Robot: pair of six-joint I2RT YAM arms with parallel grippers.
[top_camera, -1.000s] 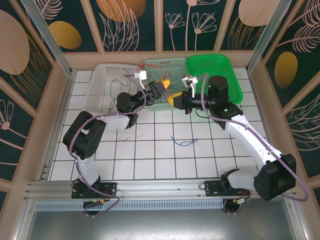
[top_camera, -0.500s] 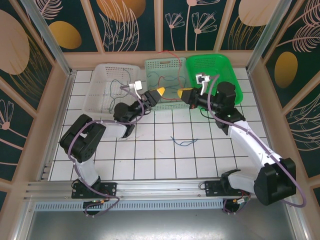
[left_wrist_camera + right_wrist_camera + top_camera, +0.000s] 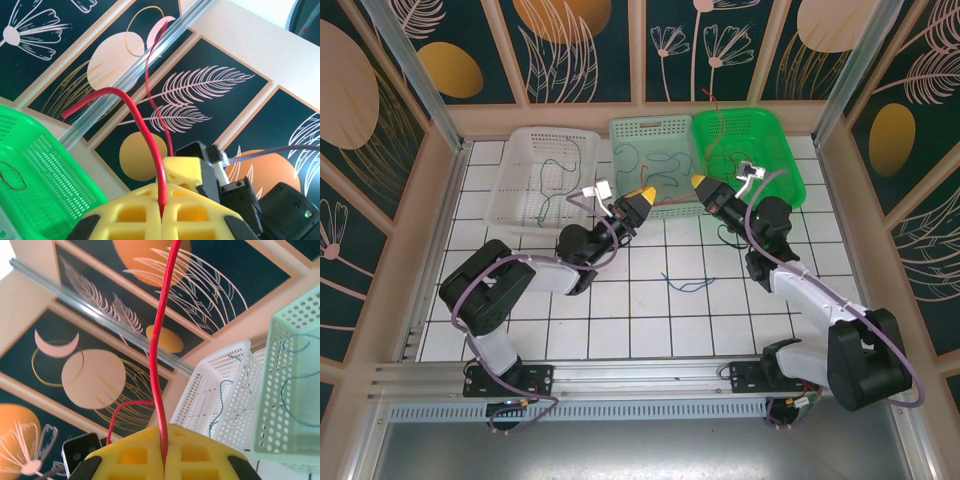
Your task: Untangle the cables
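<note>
Before me, across the upper middle of the top view, three baskets stand side by side: white basket (image 3: pixel 506 188), pale green basket (image 3: pixel 650 124), bright green basket (image 3: pixel 786 165). Below them I see the white tiled table (image 3: pixel 650 325); above them, leaf-painted wall panels (image 3: pixel 582 45).

We see a white tiled table (image 3: pixel 620 320). Along its far edge stand three baskets in a row: a white basket (image 3: pixel 510 200) on the left, a mint basket (image 3: pixel 650 123) in the middle and a green basket (image 3: pixel 785 160) on the right, each just beside the next. A blue cable (image 3: pixel 685 283) lies loose on the tiles near the middle. A dark cable (image 3: pixel 728 236) lies farther right, near the green basket.
</note>
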